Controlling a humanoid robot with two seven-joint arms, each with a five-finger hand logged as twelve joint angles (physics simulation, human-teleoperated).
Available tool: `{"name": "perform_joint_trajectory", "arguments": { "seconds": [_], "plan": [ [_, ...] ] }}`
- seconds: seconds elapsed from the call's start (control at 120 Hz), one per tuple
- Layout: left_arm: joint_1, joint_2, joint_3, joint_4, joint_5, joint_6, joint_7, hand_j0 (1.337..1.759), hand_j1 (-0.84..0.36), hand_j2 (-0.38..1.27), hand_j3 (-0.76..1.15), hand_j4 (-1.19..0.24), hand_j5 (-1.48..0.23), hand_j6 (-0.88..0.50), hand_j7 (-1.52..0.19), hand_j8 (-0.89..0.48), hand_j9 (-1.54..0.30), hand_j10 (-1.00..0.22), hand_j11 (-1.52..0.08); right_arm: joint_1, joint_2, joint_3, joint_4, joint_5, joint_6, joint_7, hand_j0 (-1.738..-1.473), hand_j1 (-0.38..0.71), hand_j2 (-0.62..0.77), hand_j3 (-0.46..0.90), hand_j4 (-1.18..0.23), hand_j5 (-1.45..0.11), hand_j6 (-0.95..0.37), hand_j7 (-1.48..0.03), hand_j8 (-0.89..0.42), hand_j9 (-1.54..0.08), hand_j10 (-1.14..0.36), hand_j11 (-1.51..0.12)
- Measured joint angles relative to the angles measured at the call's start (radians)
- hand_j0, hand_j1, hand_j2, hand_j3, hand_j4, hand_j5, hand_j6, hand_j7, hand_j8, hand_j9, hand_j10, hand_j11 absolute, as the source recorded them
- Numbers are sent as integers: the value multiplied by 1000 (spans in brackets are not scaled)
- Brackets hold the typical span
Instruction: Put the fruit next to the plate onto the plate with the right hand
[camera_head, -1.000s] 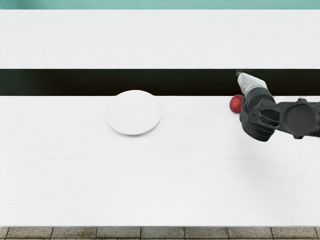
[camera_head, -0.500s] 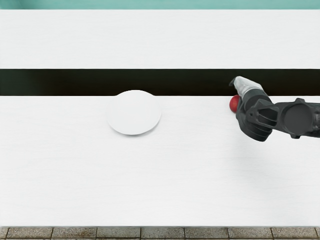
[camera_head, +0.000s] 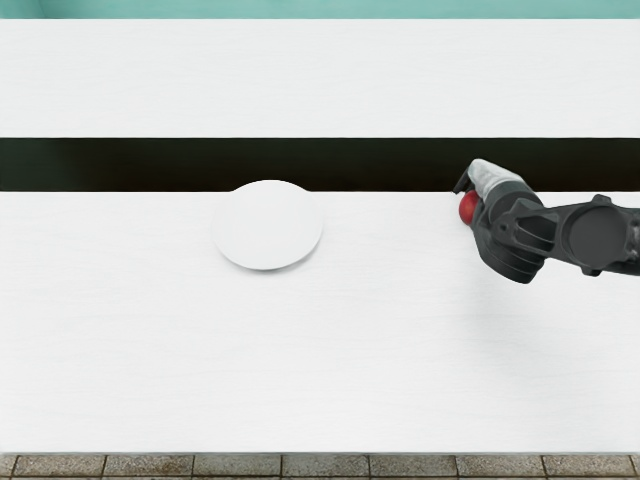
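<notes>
Red fruit (camera_head: 467, 208) now more hidden under right robot hand (camera_head: 497, 198); grip unclear.

Red fruit (camera_head: 466, 208) mostly hidden behind right hand (camera_head: 500, 212), arm (camera_head: 600, 236) cut off at right edge

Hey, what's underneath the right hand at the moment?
A red fruit: only its left edge peeks out from under the right hand, at the far edge of the table. The rest is covered, so whether it is grasped cannot be seen.
</notes>
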Motion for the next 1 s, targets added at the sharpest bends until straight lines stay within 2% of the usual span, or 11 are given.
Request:
{"name": "perform_joint_trajectory", "arguments": {
  "seconds": [0.333,0.467,0.658,0.825,1.0],
  "plan": [
    [0,0,0,0,0,0,0,1658,336,2,0,-11,-14,-11,-14,-11,-14,-11,-14,-2,-2,19,-1,12,28,-2,-1649,247,7,-2,-660,-736,-359,-795,-310,-763,-451,-783],
    [0,0,0,0,0,0,0,1658,337,2,0,-11,-14,-11,-14,-11,-14,-11,-14,-11,-2,31,-3,9,34,-3,-1642,246,-41,-5,-736,-734,-321,-847,-282,-787,-422,-820],
    [0,0,0,0,0,0,0,1658,336,2,0,-11,-14,-11,-14,-11,-14,-11,-14,-17,-2,37,-6,21,48,-3,-1636,264,-93,-1,-761,-823,-314,-908,-248,-872,-395,-922],
    [0,0,0,0,0,0,0,1658,336,2,0,-11,-14,-11,-14,-11,-14,-11,-14,-18,-2,46,-6,30,62,-1,-1638,299,67,-2,-799,-913,-363,-979,-282,-955,-435,-997],
    [0,0,0,0,0,0,0,1658,336,2,0,-11,-14,-11,-14,-11,-14,-11,-14,-18,-3,52,-7,33,74,0,-1637,299,56,-1,-824,-981,-345,-1031,-254,-1011,-415,-1052]
  ]
}}
